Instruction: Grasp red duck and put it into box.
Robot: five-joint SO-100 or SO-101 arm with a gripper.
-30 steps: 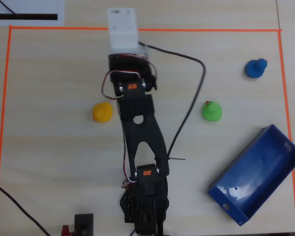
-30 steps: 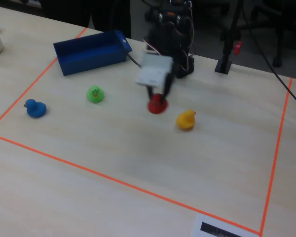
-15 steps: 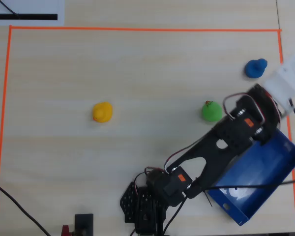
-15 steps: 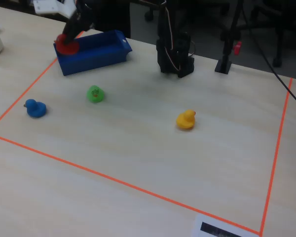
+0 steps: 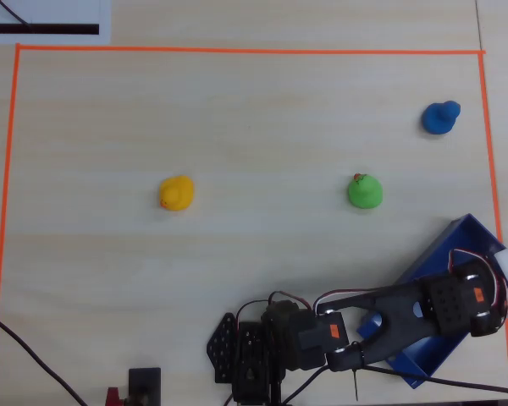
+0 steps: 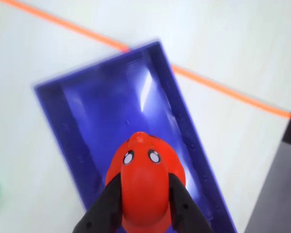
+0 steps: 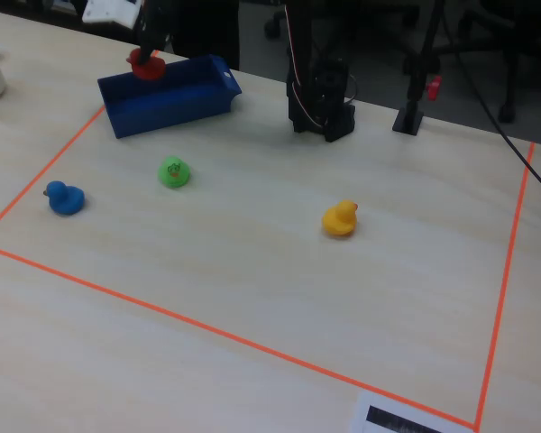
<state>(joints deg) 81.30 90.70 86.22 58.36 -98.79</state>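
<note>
Pinched tight between two black fingers [image 6: 103, 208], the gripper [image 6: 144, 213] has hold of the red duck [image 6: 145, 187] in the wrist view, the jaws closed against its flanks at 6 o'clock of the picture, its two eyes turned up toward the lens. Behind it the box [image 6: 58, 114] lies open, its glossy blue floor running from 10 o'clock down toward 5 o'clock, and orange tape [image 6: 223, 90] crosses the pale table [image 6: 242, 43] beyond the far rim. From the overhead view the arm [image 5: 389, 317] stretches from its base at 6 o'clock out to 4 o'clock, covering most of the box [image 5: 453, 241]; the duck itself is hidden there. A green duck [image 5: 365, 191] sits toward 2 o'clock, a small blue duck [image 5: 440, 117] farther up at 2 o'clock, a yellow duck [image 5: 176, 193] at 9 o'clock. In the fixed view the red duck [image 7: 146, 65] hangs at 11 o'clock just above the box [image 7: 171, 104], over its left end, the jaws themselves too small to make out.
</note>
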